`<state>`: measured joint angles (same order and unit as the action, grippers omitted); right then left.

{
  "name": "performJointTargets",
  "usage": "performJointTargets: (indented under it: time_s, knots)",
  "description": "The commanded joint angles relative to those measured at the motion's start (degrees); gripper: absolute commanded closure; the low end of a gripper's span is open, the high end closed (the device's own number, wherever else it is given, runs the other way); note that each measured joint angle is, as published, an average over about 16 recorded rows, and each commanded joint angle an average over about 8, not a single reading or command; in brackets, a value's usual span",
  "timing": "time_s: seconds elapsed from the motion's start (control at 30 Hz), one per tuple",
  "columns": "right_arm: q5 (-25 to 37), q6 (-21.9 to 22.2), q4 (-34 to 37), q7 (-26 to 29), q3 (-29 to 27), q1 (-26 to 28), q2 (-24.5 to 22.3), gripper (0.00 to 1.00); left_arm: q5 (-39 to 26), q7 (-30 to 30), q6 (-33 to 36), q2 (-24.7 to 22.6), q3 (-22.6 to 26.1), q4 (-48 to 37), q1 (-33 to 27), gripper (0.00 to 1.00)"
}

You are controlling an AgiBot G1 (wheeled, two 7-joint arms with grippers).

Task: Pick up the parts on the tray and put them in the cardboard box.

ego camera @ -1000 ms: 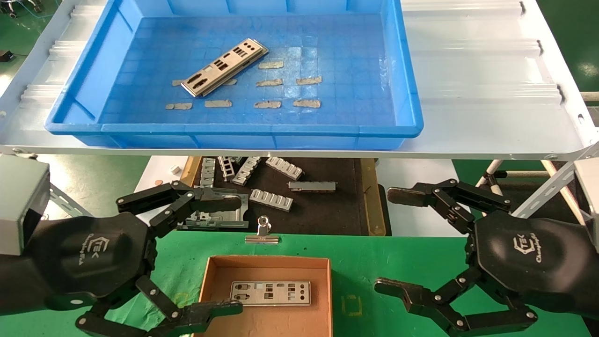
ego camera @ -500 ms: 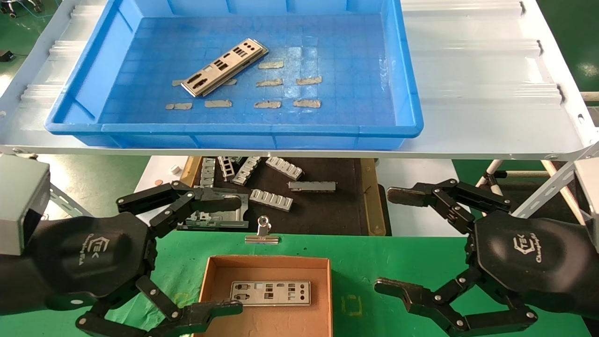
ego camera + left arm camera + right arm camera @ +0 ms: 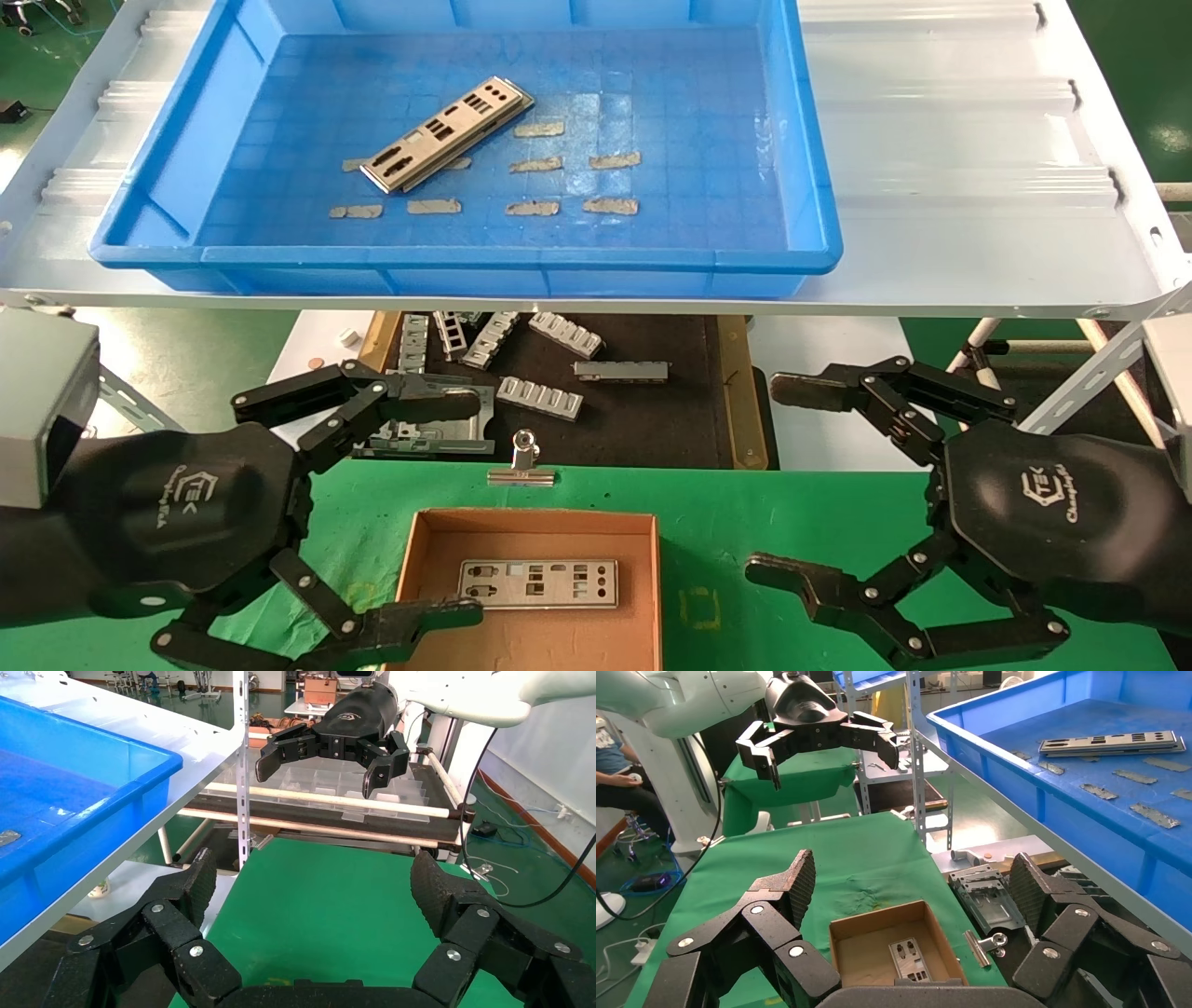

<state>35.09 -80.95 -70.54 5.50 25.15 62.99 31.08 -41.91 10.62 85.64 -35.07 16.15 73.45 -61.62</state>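
Hovering low at the left over the green cloth, black left gripper (image 3: pixel 456 506) spread wide and grasping nothing, its lower fingertip reaching over the near left corner of the small shallow brown cardboard box (image 3: pixel 652 578)

Lying flat inside that box, one thin silver punched metal plate (image 3: pixel 538 583), long side running across

Resting just beyond the box's far wall, a small silver binder clip (image 3: pixel 523 463)

Sitting higher up on the white ridged shelf panel (image 3: pixel 968 168), the large bright-blue plastic tray (image 3: pixel 466 256), holding another silver punched plate (image 3: pixel 447 134) laid diagonally in its left half among tan tape patches (image 3: pixel 568 168)

Showing below the shelf, chunky grey ribbed metal pieces (image 3: pixel 540 396) scattered on a black mat (image 3: pixel 652 419)

Hanging at the right above the green cloth, well apart from the box, black right gripper (image 3: pixel 778 480) likewise splayed open and empty
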Motion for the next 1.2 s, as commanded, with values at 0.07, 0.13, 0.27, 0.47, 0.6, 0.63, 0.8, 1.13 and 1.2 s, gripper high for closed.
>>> performJointTargets:
  time_s: [0.07,0.13,0.27,0.47,0.6,0.63,0.8,1.13,1.2]
  knots:
    - [0.0,0.0,0.0,0.0,0.0,0.0,0.0,0.0,0.0,0.0,0.0,0.0,0.0,0.0,0.0,0.0]
    - [0.0,0.0,0.0,0.0,0.0,0.0,0.0,0.0,0.0,0.0,0.0,0.0,0.0,0.0,0.0,0.0]
    - [0.0,0.0,0.0,0.0,0.0,0.0,0.0,0.0,0.0,0.0,0.0,0.0,0.0,0.0,0.0,0.0]
    - [0.0,0.0,0.0,0.0,0.0,0.0,0.0,0.0,0.0,0.0,0.0,0.0,0.0,0.0,0.0,0.0]
    - [0.0,0.0,0.0,0.0,0.0,0.0,0.0,0.0,0.0,0.0,0.0,0.0,0.0,0.0,0.0,0.0]
    - [0.0,0.0,0.0,0.0,0.0,0.0,0.0,0.0,0.0,0.0,0.0,0.0,0.0,0.0,0.0,0.0]
    - [0.0,0.0,0.0,0.0,0.0,0.0,0.0,0.0,0.0,0.0,0.0,0.0,0.0,0.0,0.0,0.0]
    - [0.0,0.0,0.0,0.0,0.0,0.0,0.0,0.0,0.0,0.0,0.0,0.0,0.0,0.0,0.0,0.0]
    - [0.0,0.0,0.0,0.0,0.0,0.0,0.0,0.0,0.0,0.0,0.0,0.0,0.0,0.0,0.0,0.0]
